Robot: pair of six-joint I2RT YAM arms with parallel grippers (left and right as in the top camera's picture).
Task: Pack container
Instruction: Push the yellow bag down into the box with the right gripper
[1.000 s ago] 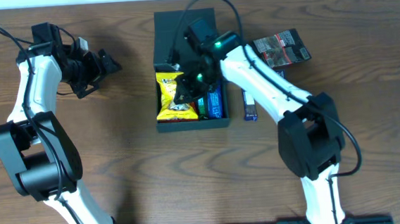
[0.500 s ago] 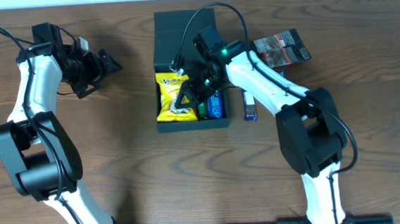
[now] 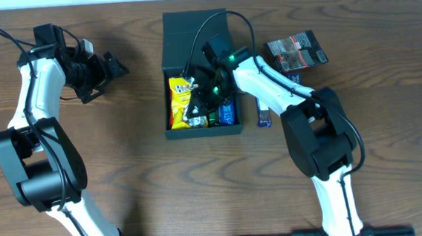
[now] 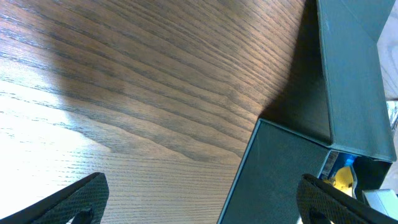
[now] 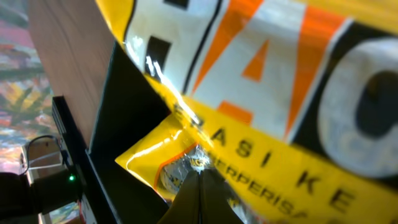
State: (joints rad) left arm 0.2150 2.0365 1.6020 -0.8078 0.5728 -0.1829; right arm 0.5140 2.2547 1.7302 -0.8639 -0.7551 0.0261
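1. The container (image 3: 203, 131) is sitting at the upper centre of the bench (image 3: 141, 182), with its flap lid lying open toward the top of the frame.
2. The right tool (image 3: 197, 106) is reaching down into the container, with its jaws pressed shut, tips together.
3. In the right wrist view those closed tips are resting against a yellow snack packet (image 5: 261, 93) that is filling the frame; I cannot tell whether any of the foil is pinched.
4. Overhead, that packet is lying in the left half of the container, and a blue packet (image 3: 228, 114) is lying in the right half.
5. Just outside the right wall, another blue packet (image 3: 264, 117) is lying on the bench, and a dark packet (image 3: 297, 50) is lying above it.
6. The left tool (image 3: 111, 68) is hanging at the upper left, well apart from the container, jaws spread wide and gripping nothing.
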